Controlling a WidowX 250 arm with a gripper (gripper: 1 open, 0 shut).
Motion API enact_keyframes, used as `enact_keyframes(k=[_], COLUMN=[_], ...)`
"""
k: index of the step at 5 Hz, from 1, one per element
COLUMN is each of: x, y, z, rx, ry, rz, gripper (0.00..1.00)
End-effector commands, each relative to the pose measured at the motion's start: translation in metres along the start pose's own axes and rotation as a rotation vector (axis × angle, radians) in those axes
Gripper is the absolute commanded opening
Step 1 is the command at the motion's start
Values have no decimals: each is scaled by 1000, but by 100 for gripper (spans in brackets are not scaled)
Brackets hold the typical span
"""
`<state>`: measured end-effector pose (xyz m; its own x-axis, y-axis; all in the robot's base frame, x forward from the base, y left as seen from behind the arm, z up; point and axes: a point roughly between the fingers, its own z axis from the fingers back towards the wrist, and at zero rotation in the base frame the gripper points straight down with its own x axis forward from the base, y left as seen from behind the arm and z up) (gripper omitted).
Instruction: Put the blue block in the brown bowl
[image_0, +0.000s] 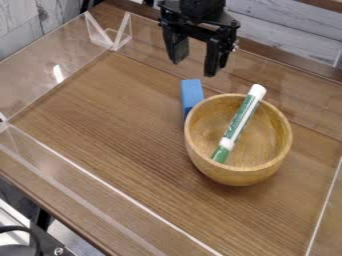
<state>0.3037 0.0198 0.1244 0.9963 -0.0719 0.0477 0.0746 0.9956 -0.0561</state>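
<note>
The blue block lies flat on the wooden table, just outside the far-left rim of the brown bowl. The bowl sits right of centre, and a white-and-green tube leans across its inside. My black gripper hangs above and slightly behind the block, pointing down. Its jaws are open with nothing between them, and it is clear of both block and bowl.
Clear acrylic walls edge the tabletop on the left and front. A clear folded stand sits at the back left corner.
</note>
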Motion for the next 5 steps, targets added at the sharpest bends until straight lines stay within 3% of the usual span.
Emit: enact_keyframes(k=[1,5], x=[4,3], y=[3,9], z=[17,4], rx=[11,0], ry=[-73,-69], rz=[-14,-26], gripper=[100,100])
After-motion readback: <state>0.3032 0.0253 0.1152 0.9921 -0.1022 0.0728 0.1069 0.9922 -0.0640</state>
